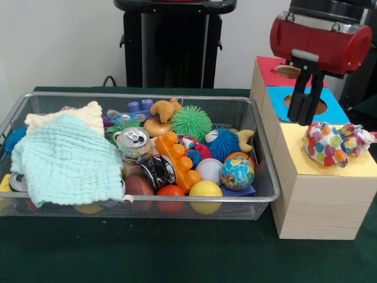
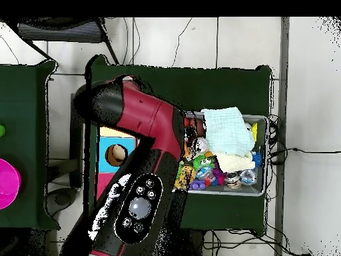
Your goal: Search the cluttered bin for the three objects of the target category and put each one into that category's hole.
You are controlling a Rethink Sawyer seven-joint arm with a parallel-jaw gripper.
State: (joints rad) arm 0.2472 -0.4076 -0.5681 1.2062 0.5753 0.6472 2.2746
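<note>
The wire mesh bin (image 1: 147, 95) fills the left and middle of the front view and is full of toys. One white dotted cloth (image 1: 333, 142) lies crumpled on the yellow top (image 1: 312, 165) of the wooden box, right of the bin. The hole in the yellow top does not show; the cloth lies where it would be. My gripper (image 1: 304, 115) hangs closed and empty just behind the cloth, over the blue top (image 1: 336, 109). A small dotted white patch (image 1: 187, 141) shows behind the orange brick; I cannot tell whether it is cloth. In the overhead view my arm hides the gripper.
A mint waffle cloth (image 1: 68, 159) and a cream one (image 1: 65, 117) cover the bin's left part. Balls, a can (image 1: 134, 141), an orange brick (image 1: 177, 159) and spiky toys fill the rest. The red top (image 1: 274, 71) lies behind the blue one. The overhead view shows the bin (image 2: 266, 153) and the blue opening (image 2: 115, 155).
</note>
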